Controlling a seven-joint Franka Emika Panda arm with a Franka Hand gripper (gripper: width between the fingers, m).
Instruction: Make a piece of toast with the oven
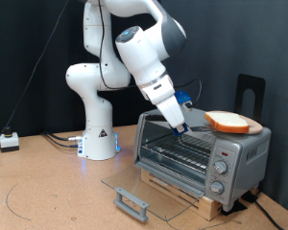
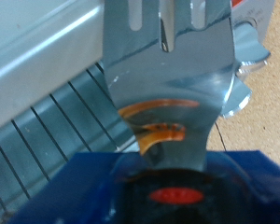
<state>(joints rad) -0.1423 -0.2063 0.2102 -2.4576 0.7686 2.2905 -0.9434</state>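
Note:
The silver-grey oven (image 1: 242, 146) stands on a wooden board at the exterior view's right. Its glass door (image 1: 144, 182) lies folded down flat, with the bar handle (image 1: 132, 202) towards the front. The wire rack (image 1: 178, 149) inside looks bare. The piece of toast (image 1: 232, 122), pale with an orange-tan crust, lies on top of the oven. My gripper (image 1: 181, 126) points down at the upper front edge of the oven mouth, just left of the toast. Its fingers are half open and hold a metal spatula. In the wrist view the shiny spatula hangs over the rack (image 2: 47, 126).
The oven's knobs (image 1: 221, 173) run down its right side, and two show in the wrist view (image 2: 239, 89). A black stand (image 1: 251, 96) rises behind the oven. A small white box with cables (image 1: 9, 140) lies at the left. The robot base (image 1: 98, 144) stands behind.

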